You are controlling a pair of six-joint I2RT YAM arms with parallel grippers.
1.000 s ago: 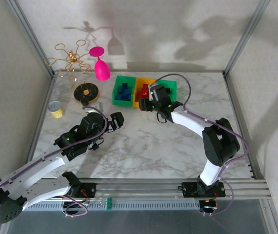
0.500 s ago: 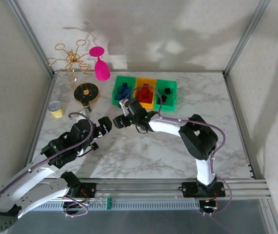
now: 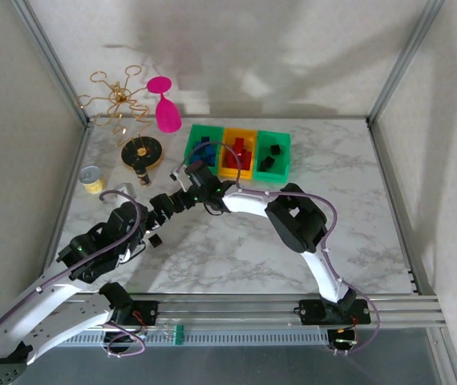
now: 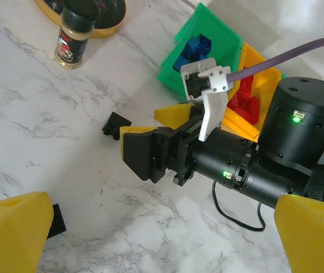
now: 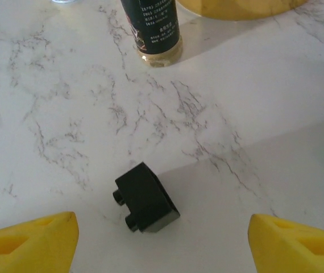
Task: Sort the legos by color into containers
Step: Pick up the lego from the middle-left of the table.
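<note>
**Top external:** containers (image 3: 285, 152), green, orange, green in a row, holding blue, red and black bricks, just beyond the right gripper (image 3: 171, 204).

**Left wrist:** left gripper (image 4: 162, 227), jaws wide apart, empty. Black lego (image 4: 115, 125) just beside the right gripper's fingertips.

**Right wrist:** right gripper jaws apart. Black lego lies on the tabletop (image 5: 253, 114) between them, untouched.

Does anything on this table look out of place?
Yes. One black lego lies loose on the table just ahead of the open right gripper; a second black lego lies beside the left gripper. Both are outside the containers.
</note>
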